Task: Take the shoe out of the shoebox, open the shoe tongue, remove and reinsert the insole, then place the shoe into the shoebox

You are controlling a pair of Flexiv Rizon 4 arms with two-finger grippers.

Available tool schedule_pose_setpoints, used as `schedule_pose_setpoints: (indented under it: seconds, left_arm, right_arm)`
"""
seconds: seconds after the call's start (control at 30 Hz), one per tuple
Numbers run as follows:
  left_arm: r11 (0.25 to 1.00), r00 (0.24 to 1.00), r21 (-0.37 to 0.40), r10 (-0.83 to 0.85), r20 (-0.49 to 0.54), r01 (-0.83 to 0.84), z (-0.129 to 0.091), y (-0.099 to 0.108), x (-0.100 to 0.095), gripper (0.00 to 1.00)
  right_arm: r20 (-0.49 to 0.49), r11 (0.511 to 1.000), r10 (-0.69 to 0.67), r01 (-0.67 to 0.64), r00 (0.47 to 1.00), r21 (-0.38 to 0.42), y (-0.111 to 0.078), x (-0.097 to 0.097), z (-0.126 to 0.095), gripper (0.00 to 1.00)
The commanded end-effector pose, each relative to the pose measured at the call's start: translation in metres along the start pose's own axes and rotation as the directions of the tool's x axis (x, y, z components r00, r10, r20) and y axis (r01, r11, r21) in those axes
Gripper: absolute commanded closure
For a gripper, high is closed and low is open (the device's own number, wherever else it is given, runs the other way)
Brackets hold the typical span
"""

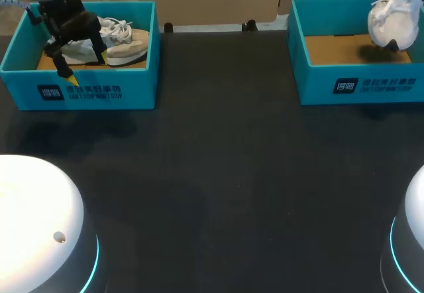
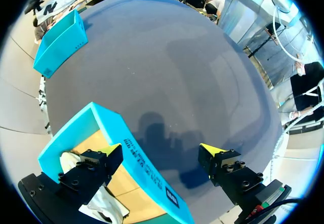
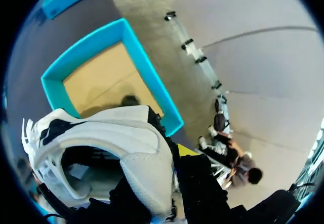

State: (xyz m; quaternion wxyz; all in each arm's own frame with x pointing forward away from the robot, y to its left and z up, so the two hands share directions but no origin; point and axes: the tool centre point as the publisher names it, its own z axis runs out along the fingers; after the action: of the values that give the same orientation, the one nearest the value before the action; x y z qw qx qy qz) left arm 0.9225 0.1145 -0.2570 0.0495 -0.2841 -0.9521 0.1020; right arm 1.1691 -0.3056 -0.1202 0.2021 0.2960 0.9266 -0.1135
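A: Where is the beige shoe being kept, relative to the left gripper?

B: It is being kept inside the left shoebox, with its long axis being laid along the box's front wall. The gripper is being held wide open with nothing in it, and that wall is being straddled. One finger is being hung over the shoe inside and the other over the table outside.

A: What is being judged necessary for the pick?

B: A shift inward past the wall is probably being called for, so that the shoe is being spanned across its width by both fingers. No other arm is being held nearer to it.

A: And the right side?

B: The white shoe is being clamped near its heel by the right gripper and is being held aloft above the right shoebox.
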Motion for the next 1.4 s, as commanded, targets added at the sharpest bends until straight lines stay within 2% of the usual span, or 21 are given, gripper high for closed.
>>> schedule_pose_setpoints:
  seconds: [0.03,0.23,0.27,0.43,0.67,0.73,0.77,1.3,1.4]
  left_arm:
    - [1.0,1.0,-0.001,0.001,-0.003,-0.001,-0.001,0.0,-0.001,0.0]
    - [1.0,1.0,-0.001,0.001,-0.003,-0.001,-0.001,0.0,-0.001,0.0]
    - [1.0,1.0,-0.001,0.001,-0.003,-0.001,-0.001,0.0,-0.001,0.0]
    - [1.0,1.0,-0.001,0.001,-0.003,-0.001,-0.001,0.0,-0.001,0.0]
    - [1.0,1.0,-0.001,0.001,-0.003,-0.001,-0.001,0.0,-0.001,0.0]
    - [1.0,1.0,-0.001,0.001,-0.003,-0.001,-0.001,0.0,-0.001,0.0]
    - [1.0,1.0,-0.001,0.001,-0.003,-0.001,-0.001,0.0,-0.001,0.0]
    - [1.0,1.0,-0.001,0.001,-0.003,-0.001,-0.001,0.0,-0.001,0.0]
    - [1.0,1.0,-0.001,0.001,-0.003,-0.001,-0.001,0.0,-0.001,0.0]
  right_arm:
    - [-0.025,0.836,0.538,-0.529,0.842,0.147,-0.004,0.004,-0.002,1.0]
    - [-0.025,0.836,0.538,-0.529,0.842,0.147,-0.004,0.004,-0.002,1.0]
    - [0.014,0.818,0.556,-0.55,0.831,0.171,-0.003,0.003,-0.001,1.0]
    - [0.071,0.668,0.715,-0.71,0.695,0.224,-0.016,0.0,0.005,1.0]
    - [0.087,0.486,0.853,-0.844,0.515,0.226,-0.045,0.016,0.021,1.0]
    - [0.102,0.45,0.872,-0.865,0.479,0.222,-0.05,0.021,0.021,1.0]
    - [0.078,0.446,0.879,-0.869,0.471,0.215,-0.051,0.024,0.019,1.0]
    - [0.078,0.446,0.879,-0.869,0.471,0.215,-0.051,0.024,0.019,1.0]
    - [0.062,0.463,0.873,-0.862,0.484,0.207,-0.049,0.035,0.029,1.0]
